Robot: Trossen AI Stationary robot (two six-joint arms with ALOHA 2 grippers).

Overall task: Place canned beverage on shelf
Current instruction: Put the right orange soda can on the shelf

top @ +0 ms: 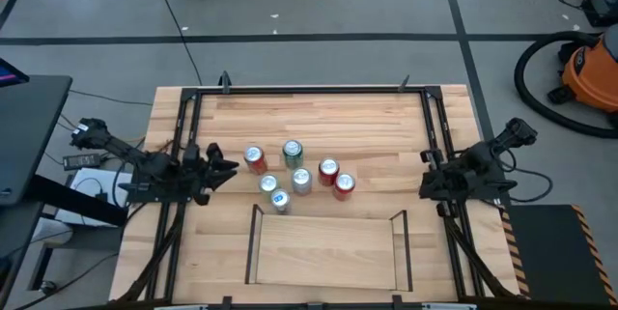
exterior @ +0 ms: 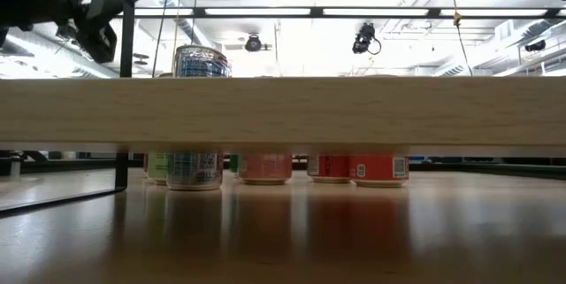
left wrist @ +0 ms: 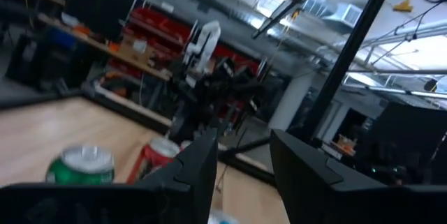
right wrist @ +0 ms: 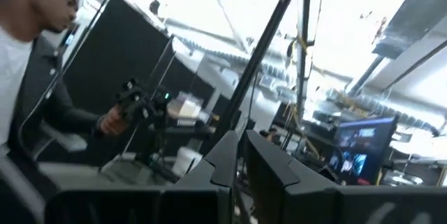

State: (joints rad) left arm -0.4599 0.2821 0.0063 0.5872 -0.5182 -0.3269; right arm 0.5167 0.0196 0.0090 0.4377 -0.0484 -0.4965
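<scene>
Several drink cans [top: 293, 153] stand upright in a cluster at the table's middle: red, green and silver-blue ones. The shelf [top: 326, 247], a light-wood board with black rails on its left and right sides, lies near the table's near edge; its edge [exterior: 283, 111] fills the low view, with the cans behind it. My left gripper [top: 230, 167] is open and empty, just left of the cluster, above the table. Its wrist view [left wrist: 241, 140] shows a green can [left wrist: 82, 167] and a red can [left wrist: 157, 155] ahead. My right gripper [top: 427, 173] is shut and empty at the table's right side [right wrist: 241, 140].
A black frame [top: 309, 91] runs around the tabletop's far and side edges. Bare wood lies between the cans and the right arm. A person [right wrist: 35, 56] holding a device stands beyond the table in the right wrist view. An orange vacuum [top: 589, 69] stands on the floor.
</scene>
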